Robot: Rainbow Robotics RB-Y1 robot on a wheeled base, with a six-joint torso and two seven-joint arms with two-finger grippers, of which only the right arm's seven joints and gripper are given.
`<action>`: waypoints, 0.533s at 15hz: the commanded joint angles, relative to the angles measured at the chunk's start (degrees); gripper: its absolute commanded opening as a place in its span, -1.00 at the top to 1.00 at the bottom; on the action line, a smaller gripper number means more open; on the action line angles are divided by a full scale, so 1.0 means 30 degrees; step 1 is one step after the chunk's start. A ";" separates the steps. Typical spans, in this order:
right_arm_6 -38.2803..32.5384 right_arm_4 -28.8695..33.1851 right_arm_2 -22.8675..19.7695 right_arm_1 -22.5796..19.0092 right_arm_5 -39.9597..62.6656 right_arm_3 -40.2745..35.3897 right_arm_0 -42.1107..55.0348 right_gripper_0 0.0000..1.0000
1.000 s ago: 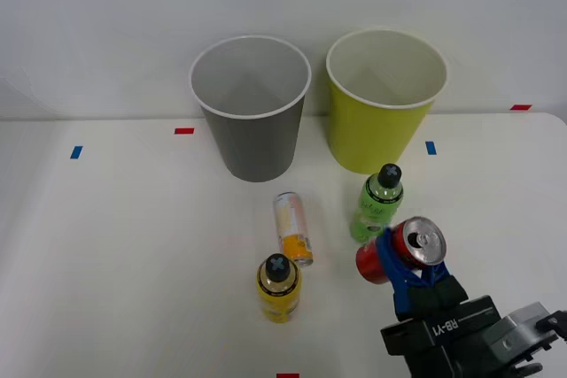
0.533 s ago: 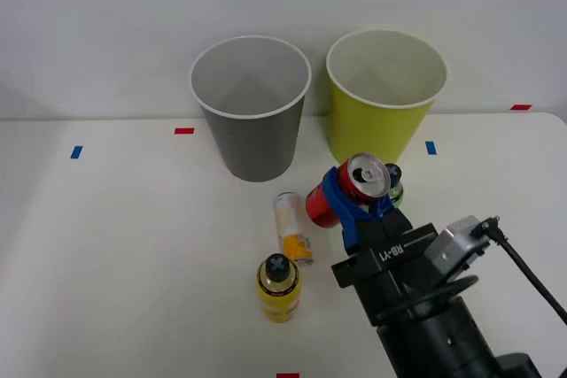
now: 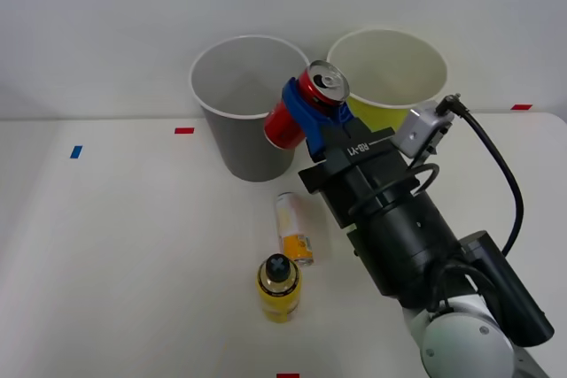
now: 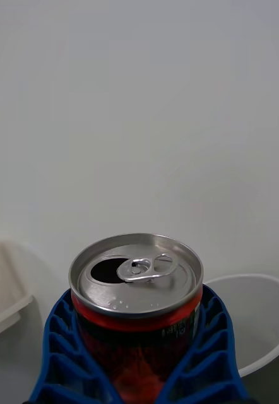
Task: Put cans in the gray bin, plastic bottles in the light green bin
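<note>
The right gripper [image 3: 312,105] is raised above the table [image 3: 106,245] with its blue ribbed fingers [image 4: 199,353] clamped on the sides of the red can [image 3: 299,105], whose silver top with an open mouth and pull tab faces up and toward the right in the front view. The can is tilted and sits in the air over the near right part of the gray bin's [image 3: 248,143] white rim, between that bin and the light green bin [image 3: 390,117], whose near wall is partly covered by the black arm [image 3: 399,227]. Both bins stand side by side near the table's far edge, close together but not touching as far as can be seen, the gray one nearer the middle and the green one toward the far right corner. In the wrist view the can [image 4: 136,303] fills the space between the fingers, with a curve of white rim and pale gray inside of a bin [image 4: 259,328] beyond and below it. The cream-white and orange can [image 3: 292,227] lies on its side near the middle of the table, in front of the gray bin, and the yellow bottle [image 3: 278,287] stands upright just beyond its near end, toward the table's near edge. The whole left third of the table is bare white surface apart from small blue [image 3: 76,152] and red [image 3: 184,131] tape marks along the far side.
</note>
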 commanded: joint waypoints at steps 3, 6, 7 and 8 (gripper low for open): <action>0.0166 0.0074 -0.0521 0.1753 -0.0014 0.3842 -0.3634 1.00; 0.0137 -0.0131 -0.0814 0.1900 0.0015 0.5395 -0.5685 1.00; 0.0078 -0.0190 -0.0843 0.1841 0.0015 0.5922 -0.6359 1.00; -0.0010 -0.0307 -0.0814 0.1871 0.0015 0.6743 -0.7297 1.00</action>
